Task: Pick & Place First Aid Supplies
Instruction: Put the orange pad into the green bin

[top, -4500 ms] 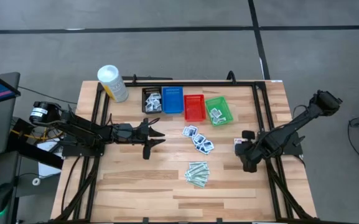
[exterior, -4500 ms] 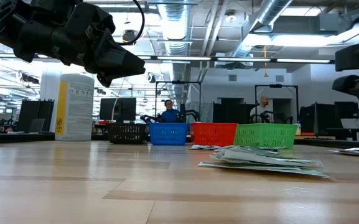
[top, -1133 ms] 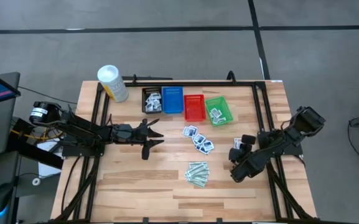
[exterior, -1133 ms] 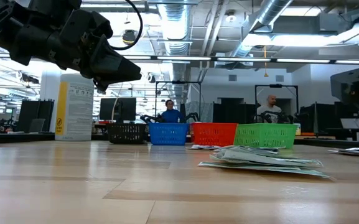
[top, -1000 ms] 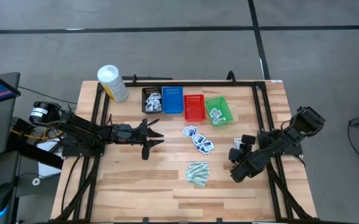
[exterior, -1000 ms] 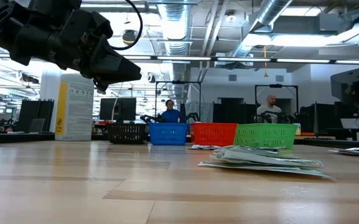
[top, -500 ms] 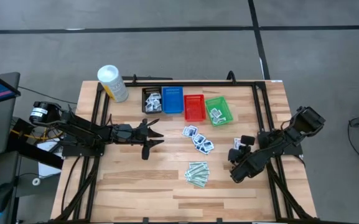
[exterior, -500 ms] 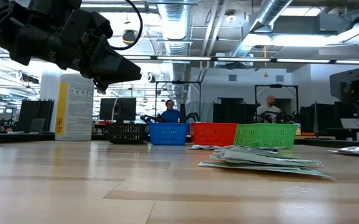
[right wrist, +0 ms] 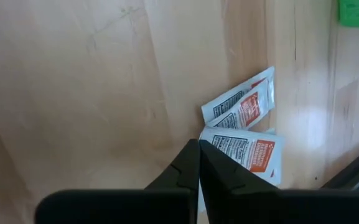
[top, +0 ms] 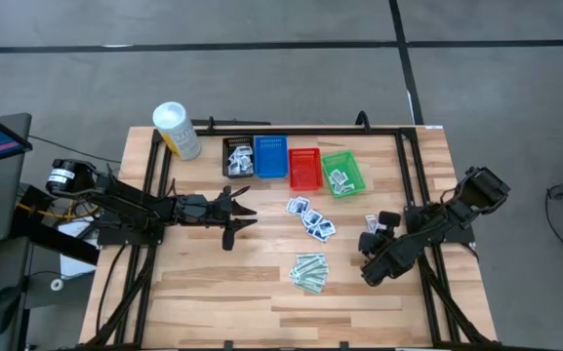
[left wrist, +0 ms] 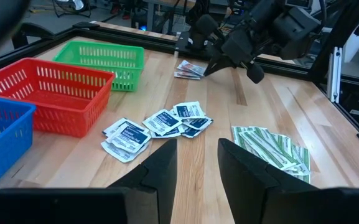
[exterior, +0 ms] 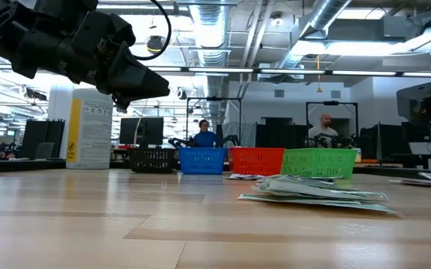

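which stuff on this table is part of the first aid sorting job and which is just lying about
Part of the job:
- blue-print packets
- pale-green strips
- red-print packets, by the right hand
- packets already in the black basket and green basket
- blue basket and red basket

Just lying about:
- white tub with yellow label

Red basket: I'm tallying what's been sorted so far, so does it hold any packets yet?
No, in the high view the red basket shows only bare mesh, while the green basket beside it holds white packets.
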